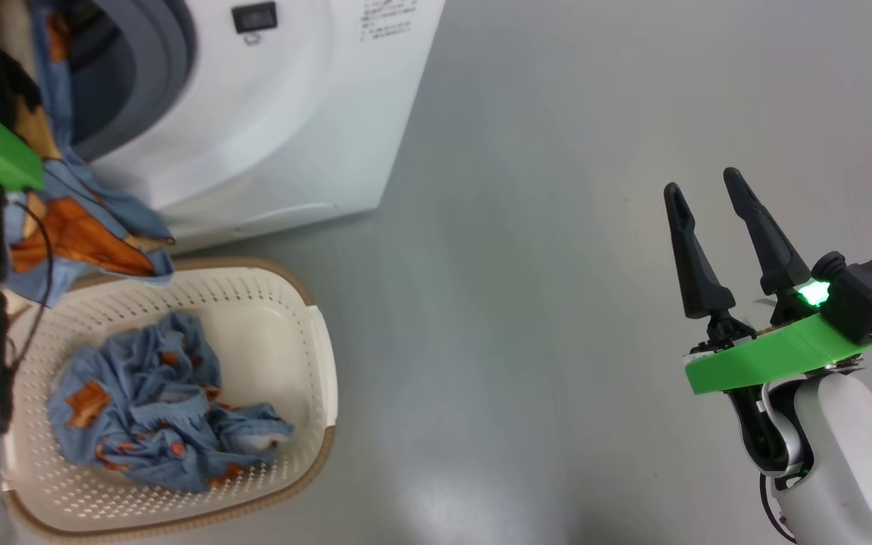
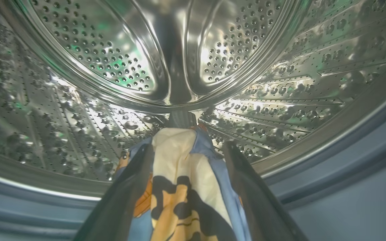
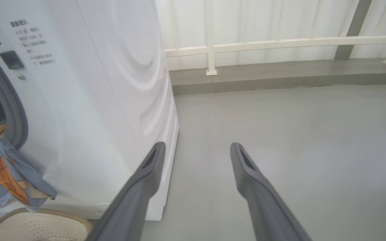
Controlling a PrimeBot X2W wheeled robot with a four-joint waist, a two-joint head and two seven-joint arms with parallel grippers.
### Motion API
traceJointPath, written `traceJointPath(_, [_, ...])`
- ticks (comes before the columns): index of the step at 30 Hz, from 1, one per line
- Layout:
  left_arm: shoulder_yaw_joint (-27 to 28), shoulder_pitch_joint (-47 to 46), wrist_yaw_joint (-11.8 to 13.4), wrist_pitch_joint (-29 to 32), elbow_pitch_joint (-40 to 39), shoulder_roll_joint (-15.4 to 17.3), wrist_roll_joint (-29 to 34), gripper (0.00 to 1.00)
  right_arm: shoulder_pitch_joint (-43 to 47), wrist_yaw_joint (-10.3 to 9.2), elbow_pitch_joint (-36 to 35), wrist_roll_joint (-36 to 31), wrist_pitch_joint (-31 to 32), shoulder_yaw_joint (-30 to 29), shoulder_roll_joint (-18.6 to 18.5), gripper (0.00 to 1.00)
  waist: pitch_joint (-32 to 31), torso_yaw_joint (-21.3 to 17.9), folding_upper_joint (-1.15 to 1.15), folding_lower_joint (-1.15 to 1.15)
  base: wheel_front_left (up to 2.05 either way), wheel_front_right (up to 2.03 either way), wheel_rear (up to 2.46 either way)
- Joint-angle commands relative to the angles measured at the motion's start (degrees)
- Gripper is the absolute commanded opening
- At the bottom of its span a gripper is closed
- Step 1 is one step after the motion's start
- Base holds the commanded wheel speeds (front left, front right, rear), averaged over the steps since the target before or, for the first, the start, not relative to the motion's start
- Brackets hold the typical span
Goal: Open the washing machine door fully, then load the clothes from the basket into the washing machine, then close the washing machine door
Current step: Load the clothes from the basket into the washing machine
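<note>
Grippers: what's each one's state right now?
Left gripper: open, garment lying between its spread fingers.
Right gripper: open, empty, over the floor.

light-blue clothes (image 1: 141,393) with orange print, cream basket (image 1: 284,333), white washing machine (image 1: 292,113), grey floor (image 1: 557,303)

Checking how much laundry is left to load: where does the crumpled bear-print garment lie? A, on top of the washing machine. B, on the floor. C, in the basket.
C: in the head view the crumpled garment lies on the bottom of the cream basket.
</note>
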Motion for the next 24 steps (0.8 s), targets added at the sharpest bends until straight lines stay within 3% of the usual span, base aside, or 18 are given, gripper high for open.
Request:
traceJointPath(1, [0.33, 1.13, -0.17, -0.7, -2.28, 2.15, -0.53, 1.0, 0.01, 0.42, -0.93, 0.44, -0.51, 0.94, -1.01, 1.0, -2.86, 1.44, 0.0, 0.01, 0.0, 0.0, 0.0])
traceJointPath(24, [2.05, 33.45, -0.19, -0.76, -31.65, -2.37, -5.25, 1.0, 4.06, 0.42, 1.85, 2.71, -0.51, 1.17, -4.56, 1.0, -18.35, 9.28, 0.0, 0.01, 0.0, 0.0, 0.0])
